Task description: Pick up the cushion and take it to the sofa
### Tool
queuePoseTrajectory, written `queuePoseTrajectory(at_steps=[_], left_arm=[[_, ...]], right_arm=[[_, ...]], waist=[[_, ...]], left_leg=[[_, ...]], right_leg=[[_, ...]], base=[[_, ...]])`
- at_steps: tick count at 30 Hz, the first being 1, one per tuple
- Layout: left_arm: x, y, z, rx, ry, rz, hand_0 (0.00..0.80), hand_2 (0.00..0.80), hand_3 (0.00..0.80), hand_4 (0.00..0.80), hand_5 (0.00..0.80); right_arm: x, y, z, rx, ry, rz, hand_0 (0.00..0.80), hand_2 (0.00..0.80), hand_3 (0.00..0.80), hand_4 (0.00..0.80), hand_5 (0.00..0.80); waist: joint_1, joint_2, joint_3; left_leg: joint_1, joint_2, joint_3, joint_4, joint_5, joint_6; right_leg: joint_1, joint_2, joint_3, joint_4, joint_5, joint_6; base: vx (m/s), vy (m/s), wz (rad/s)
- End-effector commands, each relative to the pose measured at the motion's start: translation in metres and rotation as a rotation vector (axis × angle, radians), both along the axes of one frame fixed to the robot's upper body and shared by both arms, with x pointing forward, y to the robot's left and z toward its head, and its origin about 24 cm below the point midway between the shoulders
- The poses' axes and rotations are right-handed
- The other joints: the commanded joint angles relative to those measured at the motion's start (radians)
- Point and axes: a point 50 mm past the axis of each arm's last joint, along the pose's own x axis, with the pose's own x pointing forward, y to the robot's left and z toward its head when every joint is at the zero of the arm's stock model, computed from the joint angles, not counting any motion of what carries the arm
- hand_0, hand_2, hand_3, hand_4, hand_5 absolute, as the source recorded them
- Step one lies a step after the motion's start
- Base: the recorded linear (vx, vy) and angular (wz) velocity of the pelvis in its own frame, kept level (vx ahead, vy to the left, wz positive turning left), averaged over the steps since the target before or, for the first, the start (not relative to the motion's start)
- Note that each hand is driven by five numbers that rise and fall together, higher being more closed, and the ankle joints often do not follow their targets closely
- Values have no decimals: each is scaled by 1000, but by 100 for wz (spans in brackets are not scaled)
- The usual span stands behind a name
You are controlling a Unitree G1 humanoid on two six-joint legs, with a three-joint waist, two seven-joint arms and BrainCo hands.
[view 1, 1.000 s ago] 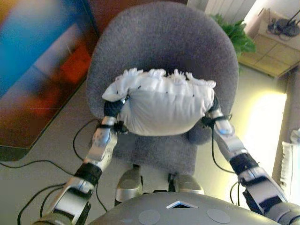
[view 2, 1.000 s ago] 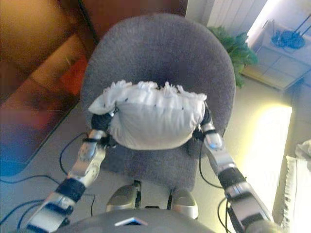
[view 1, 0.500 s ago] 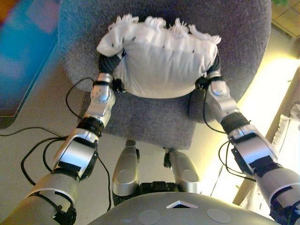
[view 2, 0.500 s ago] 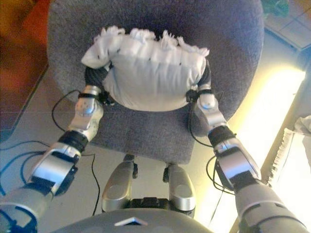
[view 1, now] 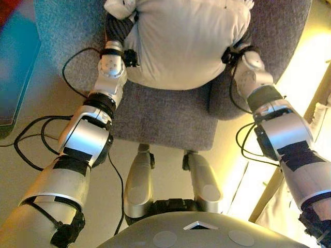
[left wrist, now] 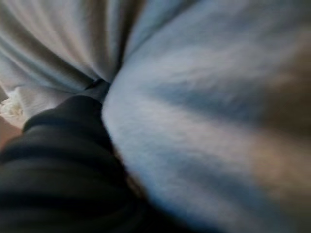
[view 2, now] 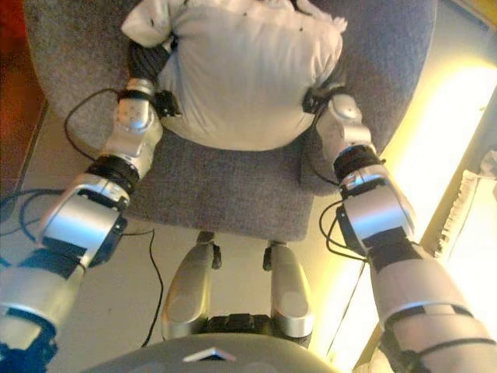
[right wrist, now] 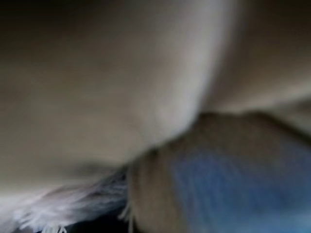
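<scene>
A white fringed cushion (view 1: 181,41) is held between my two hands above the seat of a grey upholstered armchair (view 1: 165,119). My left hand (view 1: 118,28) presses on the cushion's left side and my right hand (view 1: 244,45) on its right side. Only the dark ribbed covers and wrists show; the fingers are hidden behind the cushion. In the left wrist view the cushion's cloth (left wrist: 204,121) fills the picture beside the dark cover (left wrist: 58,145). The right wrist view shows cushion cloth (right wrist: 97,87), its fringe (right wrist: 63,213) and a blurred, partly bluish surface.
The armchair's back rises behind the cushion (view 2: 388,47). The edge (view 1: 13,67) of a shiny panel is at the left. A brightly lit strip of floor (view 1: 305,67) and a white cloth edge (view 1: 323,111) are at the right.
The camera has tilted down, so the whole picture has shifted and the arms fill more of it. The cushion stays clamped between both hands over the armchair.
</scene>
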Motion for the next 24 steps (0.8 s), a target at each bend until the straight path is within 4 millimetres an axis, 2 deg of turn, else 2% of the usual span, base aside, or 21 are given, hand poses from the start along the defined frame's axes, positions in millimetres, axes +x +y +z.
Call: queuePoseTrajectory(at_steps=[1, 2, 3, 4, 6, 8, 9, 10, 12, 13, 15, 17, 20, 22, 24], left_arm=[[9, -2, -14, 54, 211, 22, 0, 0, 0, 0, 0], [10, 6, -12, 35, 231, 41, 0, 0, 0, 0, 0], [11, 11, -9, 20, 232, 52, 0, 0, 0, 0, 0], [11, 17, -2, 17, 207, 67, 0, 0, 0, 0, 0], [9, 36, 6, 5, 172, 135, 0, 0, 0, 0, 0], [3, 66, 5, -38, 181, 258, 0, 0, 0, 0, 0], [1, 75, 3, -44, 185, 307, 0, 0, 0, 0, 0], [-9, 110, -8, -3, 253, 440, 0, 0, 0, 0, 0], [-28, 153, -26, 8, 343, 612, 0, 0, 0, 0, 0], [-44, 181, -39, -36, 393, 714, 0, 0, 0, 0, 0], [-78, 221, -66, -153, 464, 873, 0, 0, 0, 0, 0], [-106, 243, -90, -190, 511, 957, 0, 0, 0, 0, 0], [-142, 262, -123, -232, 588, 1039, 0, 0, 0, 0, 0], [-181, 269, -164, -227, 718, 1078, 0, 0, 0, 0, 0], [-224, 267, -206, -184, 917, 1102, 0, 0, 0, 0, 0]], right_arm=[[2, -5, -1, -37, 93, -23, 800, 800, 800, 800, 800], [2, -13, 5, -59, 74, -45, 800, 800, 800, 800, 800], [2, -19, 8, -73, 62, -66, 314, 314, 314, 314, 314], [1, -29, 12, -83, 49, -100, 0, 0, 0, 0, 0], [-4, -56, 18, -69, 14, -187, 0, 0, 0, 0, 0], [-13, -89, 18, -33, -13, -305, 0, 0, 0, 0, 0], [-16, -97, 17, -20, -17, -339, 0, 0, 0, 0, 0], [-28, -126, 12, 22, -23, -444, 0, 0, 0, 0, 0], [-44, -158, 5, 64, -25, -584, 0, 0, 0, 0, 0], [-56, -179, 1, 72, -19, -661, 0, 0, 0, 0, 0], [-80, -212, -14, 80, 5, -781, 0, 0, 0, 0, 0], [-105, -235, -39, 99, 40, -878, 0, 0, 0, 0, 0], [-143, -261, -74, 89, 134, -987, 0, 0, 0, 0, 0], [-183, -279, -108, 110, 218, -1072, 0, 0, 0, 0, 0], [-214, -283, -141, 97, 325, -1148, 0, 0, 0, 0, 0]], waist=[[-27, 12, 78], [-30, 17, 78], [-32, 21, 78], [-33, 24, 78], [-32, 30, 78], [-30, 33, 78], [-30, 33, 78], [-29, 32, 78], [-29, 29, 73], [-29, 32, 69], [-32, 38, 61], [-30, 41, 48], [-22, 45, 17], [-15, 50, -16], [-13, 50, -50]], left_leg=[[-57, -20, 33, 153, -190, -28], [-59, -21, 36, 150, -187, -29], [-59, -22, 38, 150, -186, -30], [-58, -22, 41, 148, -186, -31], [-53, -21, 45, 150, -190, -33], [-43, -21, 48, 152, -197, -33], [-40, -21, 49, 153, -198, -34], [-30, -19, 53, 158, -205, -33], [-23, -16, 58, 165, -209, -35], [-17, -15, 62, 166, -212, -35], [-1, -15, 65, 168, -220, -33], [15, -18, 63, 167, -229, -31], [51, -26, 57, 143, -235, -26], [93, -34, 50, 117, -239, -21], [135, -40, 47, 94, -245, -17]], right_leg=[[-108, -50, 42, 58, -53, 61], [-114, -50, 42, 59, -54, 61], [-114, -51, 42, 59, -54, 61], [-114, -53, 40, 58, -56, 63], [-107, -57, 34, 57, -62, 65], [-95, -62, 26, 57, -69, 68], [-91, -63, 23, 57, -71, 68], [-79, -67, 13, 58, -78, 70], [-68, -71, 4, 57, -79, 71], [-64, -72, 1, 57, -83, 69], [-51, -74, -2, 61, -96, 67], [-36, -78, -9, 61, -106, 65], [-1, -84, -27, 47, -116, 66], [40, -87, -38, 29, -121, 68], [85, -86, -44, 8, -126, 70]], base=[[-2, 91, -1], [10, 80, 0], [23, 71, 0], [30, 50, 0], [36, 21, -1], [0, 0, 0], [12, -37, 1], [11, -53, 0], [15, -67, -1], [0, 0, 0], [0, 0, 0], [8, -16, 0], [5, -37, 0], [23, -38, 5], [34, -31, 22]])
